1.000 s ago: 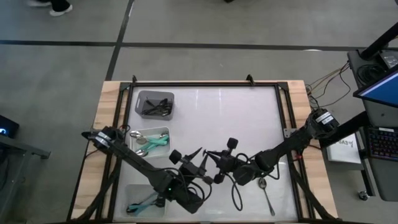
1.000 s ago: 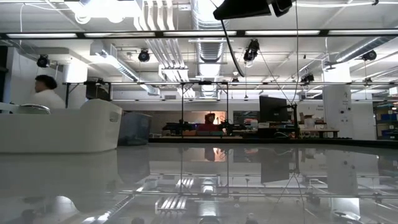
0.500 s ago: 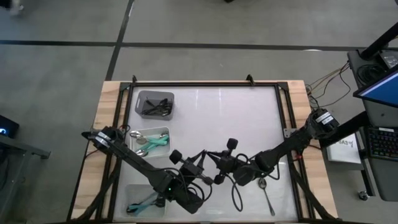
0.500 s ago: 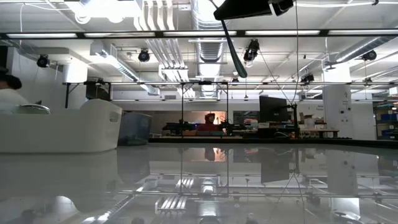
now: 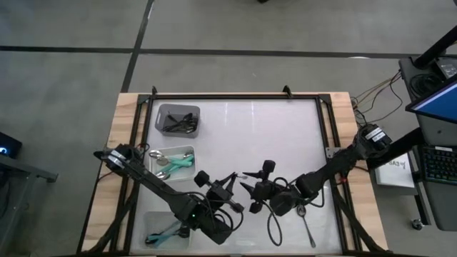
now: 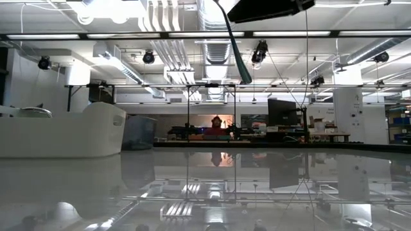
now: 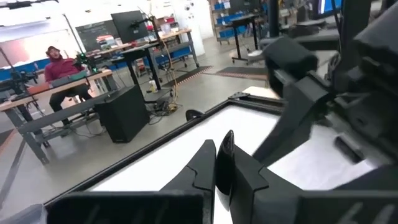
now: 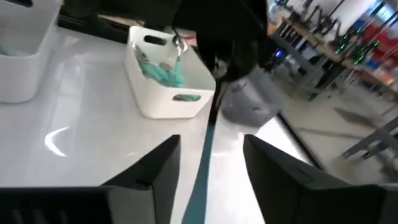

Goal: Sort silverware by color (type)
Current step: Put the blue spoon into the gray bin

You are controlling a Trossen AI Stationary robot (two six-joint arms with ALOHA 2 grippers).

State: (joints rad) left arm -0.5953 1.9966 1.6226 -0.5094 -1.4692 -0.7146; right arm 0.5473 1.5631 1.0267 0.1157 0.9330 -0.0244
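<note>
A spoon with a teal handle (image 8: pixel 204 171) hangs in the air over the table's near middle; in the low view it shows as a slanting spoon (image 6: pixel 234 45). My left gripper (image 5: pixel 233 178) is shut on its upper end. My right gripper (image 8: pixel 208 165) is open, one finger on either side of the teal handle with a gap to each. One more spoon lies flat on the table at the near right. My left gripper pinches the spoon's upper end (image 8: pixel 212 127) between its two fingers (image 7: pixel 211 158), which come at it about level from the table's left. Its own dark fingers hide which part of the spoon that end is. The spoon is lifted clear and slants down.
Along the left side stand a grey bin (image 5: pixel 178 119) with black spoons, a white bin (image 5: pixel 173 163) with silver and teal spoons, and a second white bin (image 5: pixel 166 230) with teal-handled ones. The far and right parts of the white tabletop (image 5: pixel 271 135) are bare.
My left gripper has shut on the spoon, taking hold of it. My right gripper, shut on the spoon before, has then opened and let go. Both hands have stayed over the table's near middle, and the spoon stays in the air.
</note>
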